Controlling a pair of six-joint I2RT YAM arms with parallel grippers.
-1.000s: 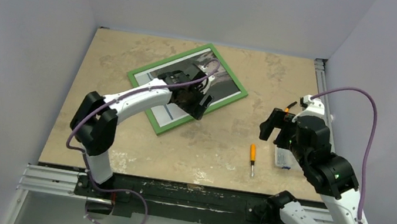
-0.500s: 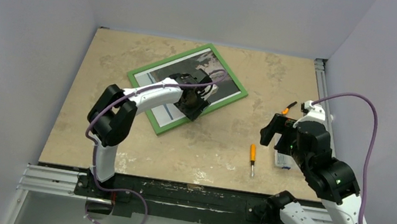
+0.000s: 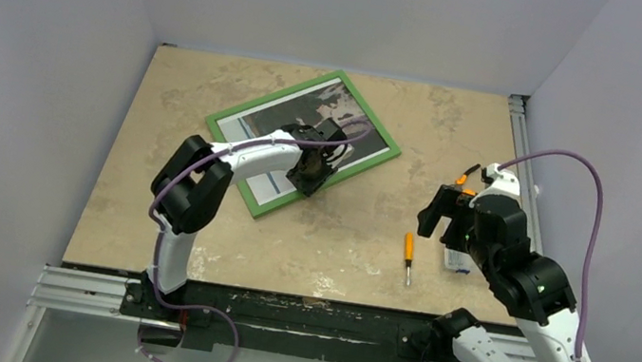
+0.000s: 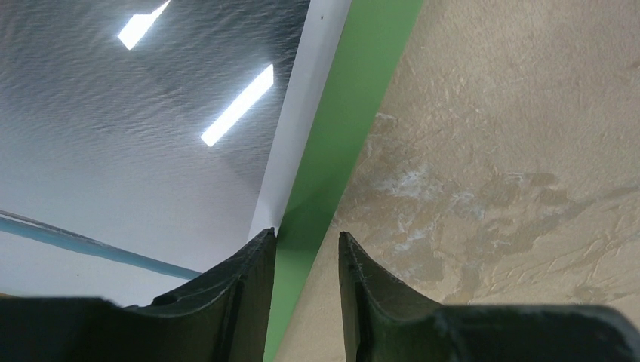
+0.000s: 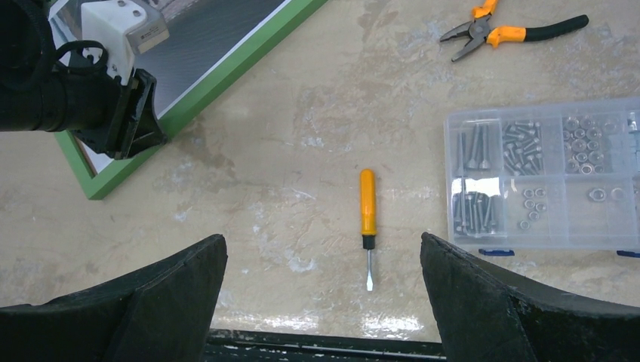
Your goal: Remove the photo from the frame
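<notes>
Top view: a thin green rectangular picture frame (image 3: 373,117) lies upper centre, the grey landscape photo (image 3: 351,114) inside it. Left wrist: the left gripper (image 4: 303,237) straddles the frame's green rail, jaws narrow; whether they pinch it, I cannot tell. Right wrist: the right gripper (image 5: 323,241) gapes wide, empty.

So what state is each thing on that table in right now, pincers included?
Thin green rectangular picture frame: flat on the table, not yet emptied.
Grey landscape photo print: in the frame, face up.
Left pincer: jaws narrow, astride the frame's edge; grip unclear.
Right pincer: wide open, empty.
Orange-handled screwdriver: lying loose.
Orange-and-black pliers: lying loose.
Clear plastic box: holding screws and nuts.
</notes>
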